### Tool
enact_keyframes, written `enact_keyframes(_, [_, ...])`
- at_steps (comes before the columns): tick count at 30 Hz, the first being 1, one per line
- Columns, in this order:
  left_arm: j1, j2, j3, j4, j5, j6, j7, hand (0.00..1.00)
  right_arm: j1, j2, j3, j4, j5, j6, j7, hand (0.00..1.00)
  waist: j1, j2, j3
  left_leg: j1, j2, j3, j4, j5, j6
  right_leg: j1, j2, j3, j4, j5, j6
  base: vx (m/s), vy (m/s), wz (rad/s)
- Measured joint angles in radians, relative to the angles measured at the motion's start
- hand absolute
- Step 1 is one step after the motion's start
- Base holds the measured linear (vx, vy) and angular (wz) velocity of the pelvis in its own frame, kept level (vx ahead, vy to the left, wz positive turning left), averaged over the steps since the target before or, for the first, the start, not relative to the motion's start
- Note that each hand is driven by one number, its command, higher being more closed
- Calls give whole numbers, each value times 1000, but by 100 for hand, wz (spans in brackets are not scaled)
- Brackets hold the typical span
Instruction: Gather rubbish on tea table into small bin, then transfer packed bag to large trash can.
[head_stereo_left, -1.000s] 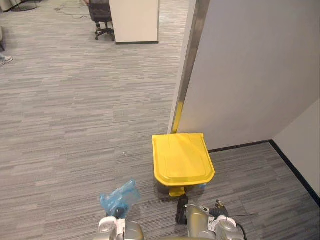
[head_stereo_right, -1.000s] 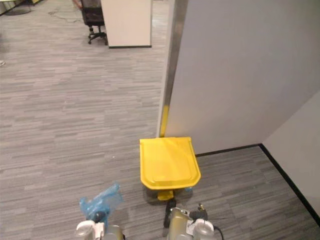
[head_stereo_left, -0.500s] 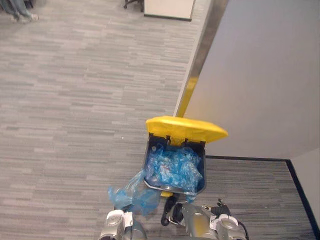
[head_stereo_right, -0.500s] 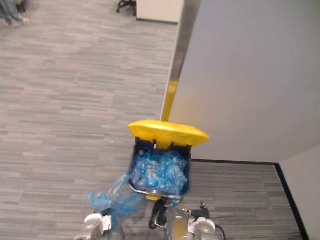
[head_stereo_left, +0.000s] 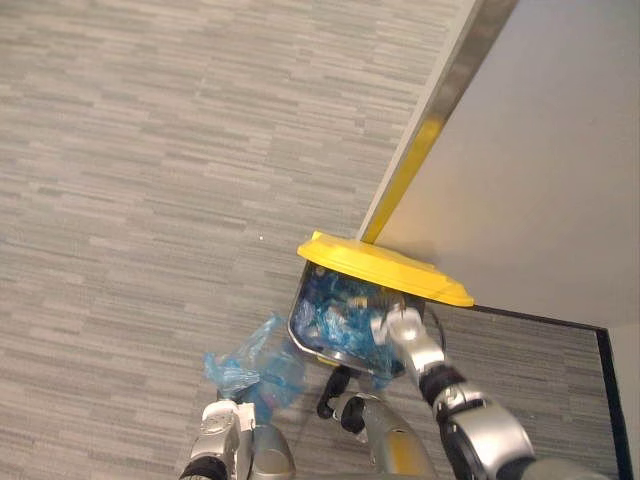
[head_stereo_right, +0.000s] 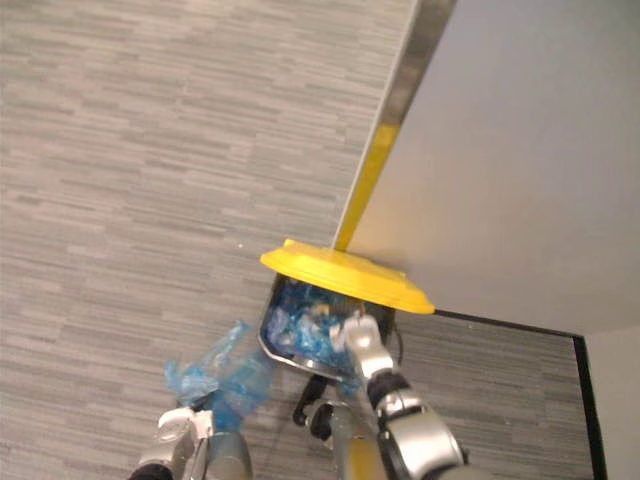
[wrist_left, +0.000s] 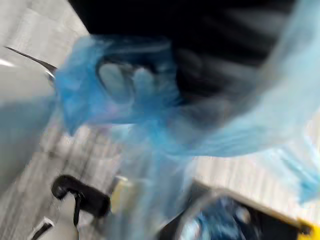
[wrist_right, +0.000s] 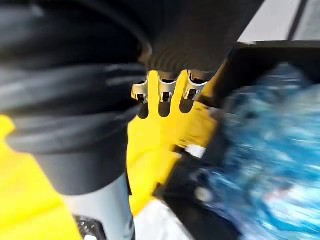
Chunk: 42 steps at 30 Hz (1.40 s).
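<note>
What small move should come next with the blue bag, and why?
Probably swing the left hand with its blue bag over the trash can rim: the bag hangs outside, beside the can, while the yellow lid stands open and the right hand is at the opening.

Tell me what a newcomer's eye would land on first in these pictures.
The bright yellow plastic lid stands out first, tipped up over a dark large trash can against the grey wall, with crumpled blue plastic bags packed inside. Next, the right hand reaches over the can's opening, while the left hand holds a thin blue plastic bag just beside the can on the robot's left.
</note>
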Motion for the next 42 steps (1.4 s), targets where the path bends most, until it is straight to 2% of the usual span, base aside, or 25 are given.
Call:
enact_keyframes(3, [-12, 19, -2, -6, -16, -8, 20, 100, -34, -31, 0, -19, 50, 3, -15, 0, 17, -19, 27, -13, 0, -16, -13, 6, 0, 0, 15, 7, -42, 26, 10, -122, -39, 2])
enact_keyframes(4, [-11, 29, -3, -6, -16, -8, 22, 100, -49, -43, 0, -19, 62, 5, -16, 0, 22, -18, 31, -13, 2, -19, -16, 11, -8, 0, 19, 7, -48, 35, 3, -81, -28, -4])
enact_keyframes(6, [-13, 32, -23, -8, -16, -9, 23, 100, -81, -67, 0, -24, 80, 4, -17, 0, 22, -18, 42, -11, 4, -23, -27, 20, -7, 0, 23, 6, -53, 36, 5, -22, -26, 2])
enact_keyframes(8, [-15, 44, -59, -20, -16, -10, 24, 100, -128, -96, 1, -28, 84, 4, -17, 0, 18, -19, 50, -11, 4, -37, -44, 36, -23, 0, 25, 0, -65, 36, 4, -9, -21, 5])
enact_keyframes(13, [-11, 43, -139, -62, -26, -11, 23, 100, -181, -142, 1, -27, 101, 4, -26, 0, 12, -25, 61, -9, -5, -40, -45, 43, -17, 0, 16, 1, -56, 36, 4, -3, 24, 3])
enact_keyframes(15, [-12, 53, -184, -143, -36, -13, 23, 100, -209, -162, 1, -26, 101, 4, -32, 0, -2, -31, 93, -7, -23, -42, -45, 50, -12, 0, -4, 3, -38, 37, 5, -24, 56, 13])
enact_keyframes(17, [-6, 58, -217, -223, -38, -16, 22, 100, -214, -180, 0, -26, 103, 4, -34, 0, -2, -33, 105, -7, -35, -42, -45, 52, -9, 0, -16, 5, -31, 39, 8, -28, 69, 9])
enact_keyframes(18, [0, 63, -239, -270, -50, -18, 20, 100, -214, -187, 0, -25, 119, 4, -34, 0, -5, -32, 112, -7, -41, -42, -44, 56, -18, 0, -25, 6, -21, 42, 11, -13, 67, 11])
enact_keyframes(24, [13, 83, -318, -513, -110, -30, -6, 100, -224, -195, 0, -9, 122, 4, -34, 0, -15, -31, 119, 7, -67, -42, -42, 61, -27, 0, -56, 17, 18, 48, 7, 21, 68, 4])
enact_keyframes(30, [-41, 99, -397, -770, -164, -48, -35, 100, -228, -218, 0, -2, 122, 4, -28, 0, -22, -26, 125, 12, -84, -35, -40, 57, -20, 0, -70, 34, 25, 46, 12, 3, 59, -2])
enact_keyframes(35, [-160, 99, -483, -865, -185, -70, -35, 100, -248, -219, 0, -2, 122, 4, -16, 0, -43, -8, 136, 13, -84, -35, -41, 58, -21, 0, -70, 34, 25, 46, 13, 0, 0, 0])
enact_keyframes(39, [-235, 92, -517, -888, -184, -75, -25, 100, -265, -219, 0, -1, 122, 4, -12, 0, -67, -2, 140, 13, -84, -26, -44, 58, -22, -6, -68, 40, 25, 46, 12, 0, 7, -4])
enact_keyframes(42, [-290, 88, -522, -888, -181, -74, -6, 100, -297, -219, 0, -1, 121, 5, -13, 0, -72, -1, 141, -3, -89, -8, -43, 60, -25, -34, -67, 54, 26, 52, 12, -14, 16, -16])
